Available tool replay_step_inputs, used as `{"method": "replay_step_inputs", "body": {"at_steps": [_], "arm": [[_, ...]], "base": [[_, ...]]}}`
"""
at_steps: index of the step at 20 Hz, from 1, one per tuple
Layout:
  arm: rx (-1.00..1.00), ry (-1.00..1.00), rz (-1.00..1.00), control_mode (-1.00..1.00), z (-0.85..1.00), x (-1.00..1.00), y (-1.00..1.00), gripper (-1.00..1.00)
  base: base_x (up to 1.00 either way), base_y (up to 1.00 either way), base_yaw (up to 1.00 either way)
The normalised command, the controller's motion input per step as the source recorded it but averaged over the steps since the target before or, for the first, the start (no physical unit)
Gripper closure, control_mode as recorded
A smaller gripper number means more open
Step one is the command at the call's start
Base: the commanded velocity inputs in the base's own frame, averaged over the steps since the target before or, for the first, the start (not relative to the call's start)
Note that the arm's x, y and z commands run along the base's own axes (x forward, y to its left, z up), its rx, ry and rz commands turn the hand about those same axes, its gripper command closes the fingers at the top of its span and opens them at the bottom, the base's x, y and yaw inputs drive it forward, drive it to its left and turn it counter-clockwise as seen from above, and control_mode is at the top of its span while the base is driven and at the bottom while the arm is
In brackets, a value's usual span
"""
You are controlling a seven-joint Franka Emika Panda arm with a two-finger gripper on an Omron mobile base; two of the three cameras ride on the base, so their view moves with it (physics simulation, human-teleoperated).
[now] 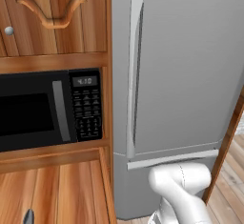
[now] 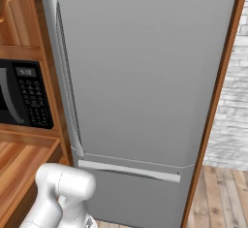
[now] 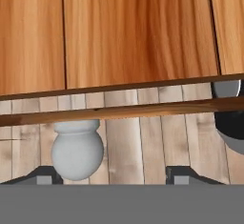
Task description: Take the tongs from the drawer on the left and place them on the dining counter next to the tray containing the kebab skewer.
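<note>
One microwave (image 1: 47,108), one grey fridge (image 2: 145,76), one drawer (image 3: 133,32) and two round silver knobs (image 3: 76,151).

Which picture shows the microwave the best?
The left base view shows the microwave best: you see its dark door, the handle and the whole button panel with the clock. The right base view catches just its right end with the buttons. The hand view looks at wood planks and a round silver knob instead.
</note>
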Motion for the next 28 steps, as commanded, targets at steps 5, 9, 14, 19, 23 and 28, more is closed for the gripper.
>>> {"method": "replay_step_inputs", "body": {"at_steps": [5,9,14,19,23,28], "arm": [[0.03,-0.06,0.00,-1.00,0.25,-0.51,-0.32,-1.00],[0.00,0.00,0.00,-1.00,0.00,0.00,0.00,-1.00],[0.00,0.00,0.00,-1.00,0.00,0.00,0.00,-1.00],[0.00,0.00,0.00,-1.00,0.00,0.00,0.00,-1.00],[0.00,0.00,0.00,-1.00,0.00,-0.03,0.00,-1.00],[0.00,0.00,0.00,-1.00,0.00,-0.15,-0.17,-1.00]], "base": [[0.00,0.00,0.00],[0.00,0.00,0.00],[0.00,0.00,0.00],[0.00,0.00,0.00],[0.00,0.00,0.00],[0.00,0.00,0.00]]}}
